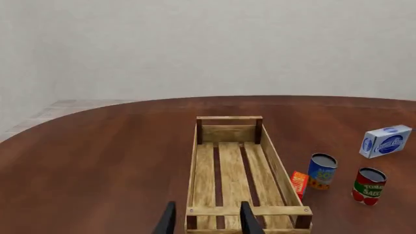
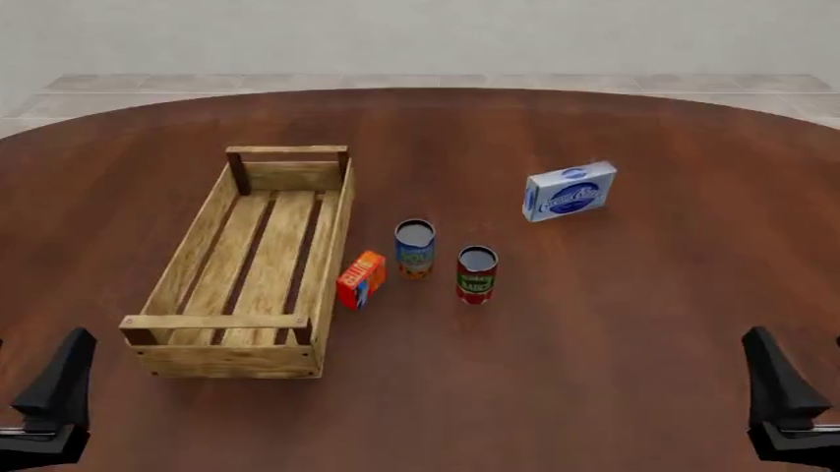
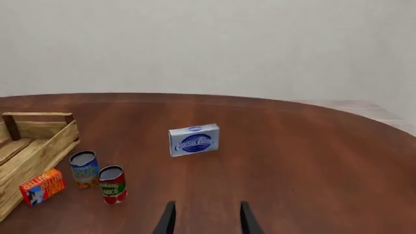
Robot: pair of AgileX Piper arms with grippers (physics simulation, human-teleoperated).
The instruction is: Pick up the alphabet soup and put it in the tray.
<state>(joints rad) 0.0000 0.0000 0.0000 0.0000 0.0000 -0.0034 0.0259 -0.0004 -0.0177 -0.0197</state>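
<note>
The alphabet soup is a small can with a blue label and grey top, standing upright on the table just right of the tray; it also shows in both wrist views. The tray is a long light-wood slatted crate with nothing in it. My left gripper stays low at the near left, open and holding nothing, its fingers pointing at the tray's near end. At the near right, my right gripper is open too, far from the can.
A red-and-green can stands right beside the soup. An orange box leans against the tray's right wall. A blue-and-white box lies farther back right. The round brown table ends at a pale floor and wall.
</note>
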